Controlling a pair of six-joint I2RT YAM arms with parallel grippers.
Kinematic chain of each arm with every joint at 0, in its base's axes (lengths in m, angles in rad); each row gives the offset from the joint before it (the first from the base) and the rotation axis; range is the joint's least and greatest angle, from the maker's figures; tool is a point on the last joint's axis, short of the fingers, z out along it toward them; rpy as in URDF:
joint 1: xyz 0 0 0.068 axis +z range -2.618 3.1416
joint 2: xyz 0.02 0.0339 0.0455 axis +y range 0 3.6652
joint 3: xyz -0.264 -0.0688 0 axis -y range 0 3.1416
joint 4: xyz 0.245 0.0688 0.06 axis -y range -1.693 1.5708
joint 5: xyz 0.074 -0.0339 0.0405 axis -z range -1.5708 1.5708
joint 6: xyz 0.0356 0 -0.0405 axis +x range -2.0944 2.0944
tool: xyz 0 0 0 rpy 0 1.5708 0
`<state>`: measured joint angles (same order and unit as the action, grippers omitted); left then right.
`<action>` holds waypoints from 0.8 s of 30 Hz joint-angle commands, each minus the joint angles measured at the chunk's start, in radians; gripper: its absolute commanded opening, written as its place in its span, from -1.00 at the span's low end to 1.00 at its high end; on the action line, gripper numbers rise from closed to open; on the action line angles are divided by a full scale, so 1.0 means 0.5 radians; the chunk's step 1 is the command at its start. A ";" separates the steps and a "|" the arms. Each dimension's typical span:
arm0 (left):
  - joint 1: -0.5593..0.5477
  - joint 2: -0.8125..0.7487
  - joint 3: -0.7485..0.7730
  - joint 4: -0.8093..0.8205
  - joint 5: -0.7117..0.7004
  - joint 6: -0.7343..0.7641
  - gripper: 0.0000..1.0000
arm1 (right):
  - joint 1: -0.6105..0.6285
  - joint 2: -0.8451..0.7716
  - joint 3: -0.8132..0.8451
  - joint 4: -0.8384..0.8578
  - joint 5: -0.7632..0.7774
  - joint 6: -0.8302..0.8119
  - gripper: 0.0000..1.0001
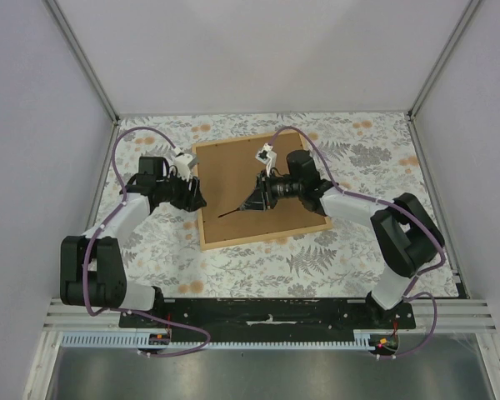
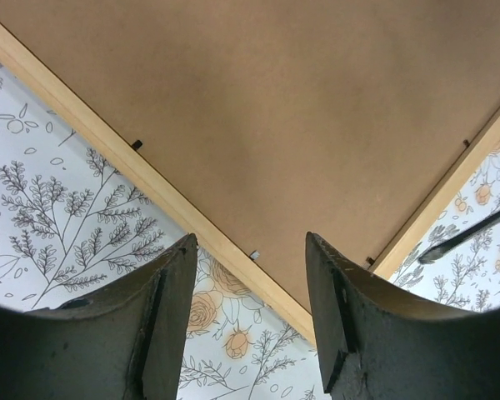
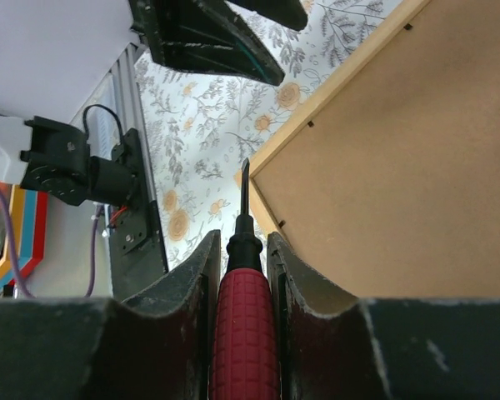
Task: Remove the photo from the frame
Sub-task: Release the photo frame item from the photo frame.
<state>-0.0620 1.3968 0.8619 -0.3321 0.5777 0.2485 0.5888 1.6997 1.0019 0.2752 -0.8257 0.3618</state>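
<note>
One frame [image 1: 254,192] lies flat on the worktop [image 1: 358,150], back side up. Its brown board [image 1: 233,167] faces the cameras inside thin light-tan wooden strips. Small dark tabs [image 2: 137,144] sit along the strips' inner edge. The frame is turned a little askew and rests between my two arms.

My left pincer [image 1: 196,196] is at the frame's left edge. From that wrist, its two fingers [image 2: 171,317] stand wide apart with the left strip running crosswise between them, and they hold nothing. Whether they touch the wood I cannot tell.

My right pincer [image 1: 254,202] is over the middle of the board, reaching in from the right. It is clamped tight on the red handle of a screwdriver [image 3: 243,317]. The dark shaft points toward the frame's near-left corner, and its flat tip is in the air over the board, short of the strip. The two pincers face each other across the left part of the board, apart. A floral pattern covers the worktop around the frame.
</note>
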 commanded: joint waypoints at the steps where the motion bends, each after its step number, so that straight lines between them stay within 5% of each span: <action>1: 0.007 0.050 -0.036 0.152 -0.063 0.046 0.20 | 0.053 0.187 0.165 0.152 0.130 0.006 -1.00; 8: 0.004 0.115 -0.049 0.192 -0.198 -0.009 0.09 | 0.108 0.466 0.484 -0.093 0.209 0.080 -1.00; 24: 0.007 0.400 0.059 0.115 -0.312 -0.071 -0.08 | 0.224 0.678 0.659 -0.354 0.381 -0.018 -1.00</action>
<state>-0.0620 1.5898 0.8520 -0.2836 0.4149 0.2333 0.6895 2.0197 1.2846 0.1215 -0.6666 0.3798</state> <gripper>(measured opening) 0.466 0.332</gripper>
